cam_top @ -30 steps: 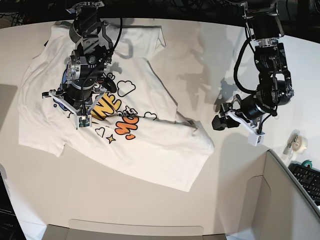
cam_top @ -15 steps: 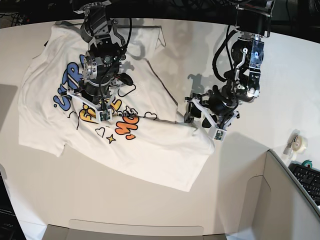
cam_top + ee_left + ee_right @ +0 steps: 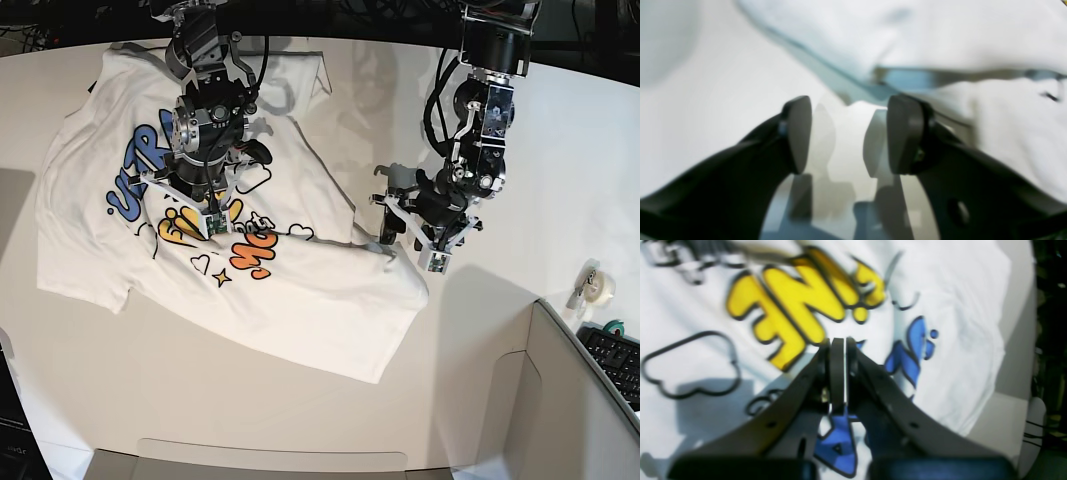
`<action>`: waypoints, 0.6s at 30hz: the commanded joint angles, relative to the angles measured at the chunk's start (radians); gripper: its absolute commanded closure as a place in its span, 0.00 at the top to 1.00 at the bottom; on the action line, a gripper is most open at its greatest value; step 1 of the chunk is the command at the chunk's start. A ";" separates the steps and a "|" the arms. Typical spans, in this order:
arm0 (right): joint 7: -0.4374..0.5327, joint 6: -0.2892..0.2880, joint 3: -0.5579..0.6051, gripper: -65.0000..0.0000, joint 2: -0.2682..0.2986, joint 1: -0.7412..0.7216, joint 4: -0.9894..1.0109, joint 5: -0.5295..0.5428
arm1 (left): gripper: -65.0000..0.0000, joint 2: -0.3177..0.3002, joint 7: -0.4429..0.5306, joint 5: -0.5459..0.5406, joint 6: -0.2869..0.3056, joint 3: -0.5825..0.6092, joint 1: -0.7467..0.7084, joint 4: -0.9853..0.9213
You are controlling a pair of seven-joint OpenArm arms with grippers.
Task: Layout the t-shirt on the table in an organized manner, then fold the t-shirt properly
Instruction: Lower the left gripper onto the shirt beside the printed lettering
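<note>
Left gripper, jaws apart, faces the t-shirt fold at 12 o'clock, nearer the crumpled edge. Right gripper, jaws together, hangs over the print.

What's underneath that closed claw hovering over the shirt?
Under the right gripper lies the t-shirt, showing yellow and blue bubble letters and a cloud outline. The shut fingers hide part of the blue print. The table beneath the shirt is covered there.
</note>
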State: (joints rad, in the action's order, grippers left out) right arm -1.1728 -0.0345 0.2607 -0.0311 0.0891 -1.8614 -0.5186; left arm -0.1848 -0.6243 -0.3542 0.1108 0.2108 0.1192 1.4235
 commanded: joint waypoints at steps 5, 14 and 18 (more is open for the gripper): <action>0.017 0.003 -0.001 0.00 -0.002 -0.001 -0.019 -0.016 | 0.44 0.003 0.044 -0.013 -0.029 0.000 0.058 -0.023; 0.015 0.005 -0.001 0.00 -0.002 -0.001 -0.019 -0.016 | 0.43 0.014 0.033 -0.015 -0.029 0.002 0.073 -0.017; 0.017 0.005 -0.001 0.00 -0.002 -0.001 -0.017 -0.016 | 0.44 0.014 0.031 -0.015 -0.029 0.002 0.069 -0.016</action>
State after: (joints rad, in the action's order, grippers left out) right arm -1.1709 -0.0341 0.2604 -0.0311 0.1001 -1.8618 -0.5213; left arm -0.1684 -0.6102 -0.3618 0.0784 0.2127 0.1715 1.3865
